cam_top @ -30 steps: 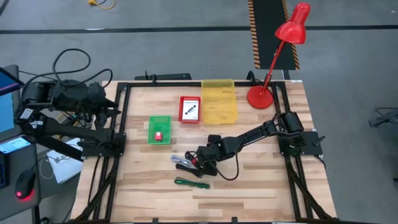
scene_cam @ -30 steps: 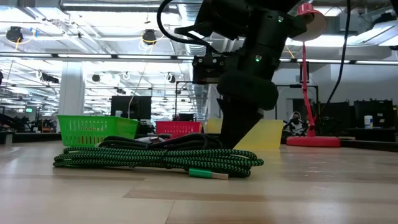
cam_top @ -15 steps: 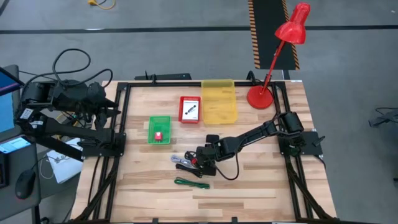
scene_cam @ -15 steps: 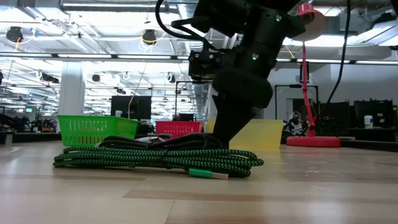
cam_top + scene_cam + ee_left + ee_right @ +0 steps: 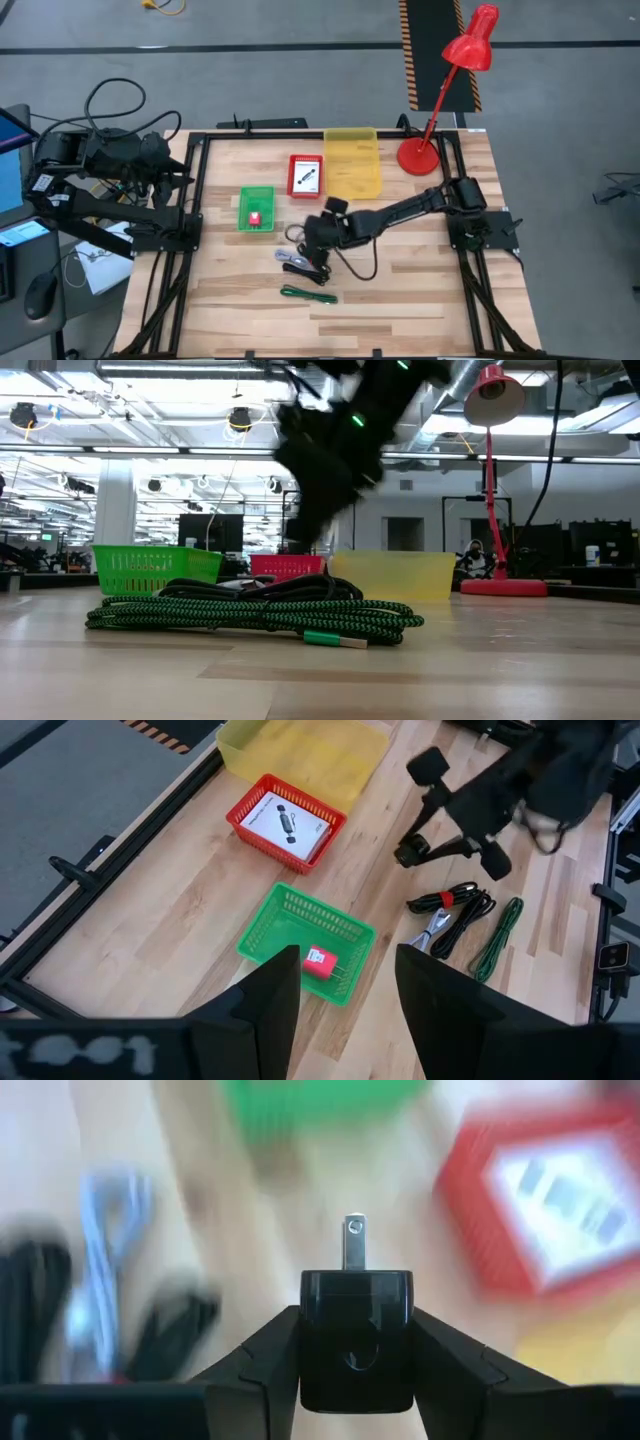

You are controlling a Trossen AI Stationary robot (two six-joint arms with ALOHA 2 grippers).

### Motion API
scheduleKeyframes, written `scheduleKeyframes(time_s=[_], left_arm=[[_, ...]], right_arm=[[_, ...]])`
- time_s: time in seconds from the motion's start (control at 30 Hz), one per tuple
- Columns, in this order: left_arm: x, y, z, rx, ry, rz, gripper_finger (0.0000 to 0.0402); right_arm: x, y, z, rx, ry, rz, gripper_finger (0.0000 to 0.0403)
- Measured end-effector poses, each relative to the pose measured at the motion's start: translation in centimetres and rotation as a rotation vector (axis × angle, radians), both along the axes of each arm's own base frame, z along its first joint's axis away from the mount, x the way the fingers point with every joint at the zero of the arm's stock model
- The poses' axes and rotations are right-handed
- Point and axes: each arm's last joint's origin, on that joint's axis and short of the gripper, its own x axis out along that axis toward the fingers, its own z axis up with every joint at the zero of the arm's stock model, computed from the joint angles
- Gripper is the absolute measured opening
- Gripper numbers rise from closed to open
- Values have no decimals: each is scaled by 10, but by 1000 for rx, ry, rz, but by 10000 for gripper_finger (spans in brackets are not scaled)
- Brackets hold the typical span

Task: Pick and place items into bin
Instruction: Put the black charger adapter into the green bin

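Note:
My right gripper (image 5: 313,238) hangs above the table between the green bin (image 5: 256,209) and the black-and-red cable bundle (image 5: 300,262); it is shut on a small black plug adapter (image 5: 357,1335). The green bin holds a red plug adapter (image 5: 318,961). The red bin (image 5: 306,176) holds a white printed card (image 5: 287,821). A thin green braided cable (image 5: 308,295) lies coiled on the wood nearer the near edge. My left gripper (image 5: 347,956) waits open over the table's left edge. My right gripper pinches the black adapter by its two side faces (image 5: 312,1330), one finger (image 5: 262,1360) on each side. Its metal prong (image 5: 354,1240) points away from the wrist. The low view shows the gripper (image 5: 315,455) well above the table, so the adapter is lifted clear.
A yellow bin (image 5: 352,162) stands at the far edge beside the red one. A red desk lamp (image 5: 440,100) stands at the far right corner. A grey-white cable end (image 5: 287,256) lies by the black bundle. Bare wood lies to the right and near.
My right gripper has risen off the table beside the black cable bundle and swung toward the far left, toward the green and red bins, with the arm lifting well above the cables. The cable bundle and the green cable have stayed where they were.

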Motion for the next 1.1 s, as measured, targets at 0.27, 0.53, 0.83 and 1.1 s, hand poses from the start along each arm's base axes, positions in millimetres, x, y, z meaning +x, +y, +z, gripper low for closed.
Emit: scheduleKeyframes(time_s=[0.27, 0.53, 0.83, 1.1], left_arm=[[0, 0, 0, 1, 0, -1, 154], [0, 0, 0, 21, 6, -20, 154], [0, 0, 0, 32, 10, -31, 154], [0, 0, 0, 35, 11, -34, 154]], right_arm=[[46, -28, 65, 38, -434, 85, 140], [65, -64, 63, 120, -615, 109, 150], [81, -74, 27, 198, -646, 124, 158], [82, -68, 35, 203, -693, 177, 177]])
